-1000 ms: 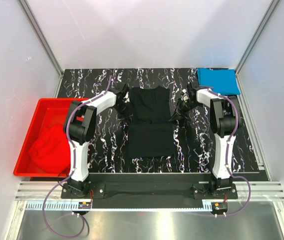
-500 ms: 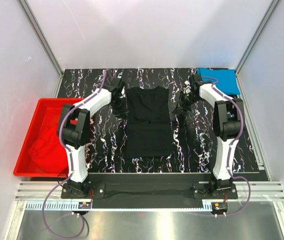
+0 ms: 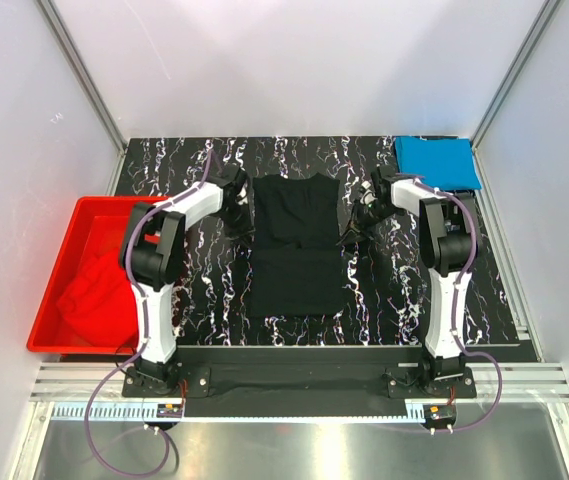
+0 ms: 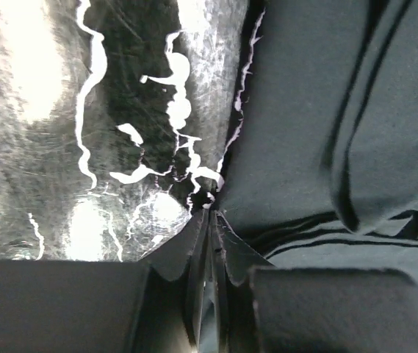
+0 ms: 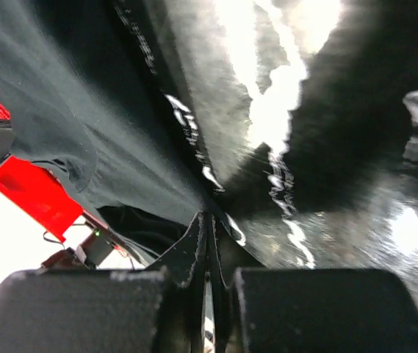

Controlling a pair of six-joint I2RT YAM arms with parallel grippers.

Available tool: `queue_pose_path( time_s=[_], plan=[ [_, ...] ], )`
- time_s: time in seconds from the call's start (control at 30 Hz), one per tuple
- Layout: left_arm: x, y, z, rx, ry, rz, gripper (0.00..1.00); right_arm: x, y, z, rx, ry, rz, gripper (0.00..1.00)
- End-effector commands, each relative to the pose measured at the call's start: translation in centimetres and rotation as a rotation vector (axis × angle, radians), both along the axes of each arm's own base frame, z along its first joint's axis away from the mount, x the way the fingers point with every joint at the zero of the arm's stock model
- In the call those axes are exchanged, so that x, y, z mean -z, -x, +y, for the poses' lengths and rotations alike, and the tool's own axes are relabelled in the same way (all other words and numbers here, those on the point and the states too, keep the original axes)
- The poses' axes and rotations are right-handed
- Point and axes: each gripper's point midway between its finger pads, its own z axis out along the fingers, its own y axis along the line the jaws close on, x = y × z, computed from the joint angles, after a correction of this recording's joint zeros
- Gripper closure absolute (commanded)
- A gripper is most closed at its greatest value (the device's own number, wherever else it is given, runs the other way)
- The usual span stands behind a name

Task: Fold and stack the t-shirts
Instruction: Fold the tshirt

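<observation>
Black marbled table [image 3: 294, 160] between plain white walls [image 3: 294, 60].

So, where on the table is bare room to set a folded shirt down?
Bare marble lies between the black t-shirt and the red tub, and on its other side, nearer than the blue t-shirt. It is crowded beside the shirt's far half, where the left gripper and right gripper sit.

White arms [image 3: 160, 318], black hands [image 4: 211, 218], trailing purple cables [image 3: 87, 425].
</observation>
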Motion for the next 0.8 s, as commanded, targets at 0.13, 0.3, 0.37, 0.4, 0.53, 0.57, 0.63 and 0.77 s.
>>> queue_pose_path(
  time_s=[0.13,0.3,0.37,0.4,0.53,0.57,0.63,0.77],
  plan=[
    [-3.4,0.0,4.7,0.015,-0.208,-0.121,0.79,-0.8,0.3,-4.8,-0.03,0.234,-0.077,0.94],
    [-6.3,3.2,5.3,0.01,-0.184,-0.132,0.66,-5.7,2.8,-4.7,-0.038,0.221,-0.125,0.66],
    [-7.5,5.0,4.3,0.014,-0.111,-0.152,0.61,-6.8,4.6,-3.6,-0.055,0.193,-0.12,0.57],
    [-6.2,6.9,4.1,0.023,-0.103,-0.115,0.6,-7.4,6.0,-3.3,-0.065,0.189,-0.125,0.53],
    [-6.5,11.9,1.6,0.104,-0.059,-0.096,0.51,-8.1,10.0,-2.9,-0.064,0.217,-0.105,0.4],
    [-6.4,12.7,1.1,0.111,-0.042,-0.083,0.49,-7.5,11.8,-2.6,-0.067,0.199,-0.074,0.39],
    [-5.7,15.2,-0.3,0.116,0.016,-0.035,0.44,-8.4,13.4,-1.7,-0.021,0.135,-0.07,0.39],
    [-5.6,16.8,-1.1,0.101,0.074,-0.055,0.41,-6.9,16.8,-0.3,0.001,0.06,-0.084,0.31]
  ],
)
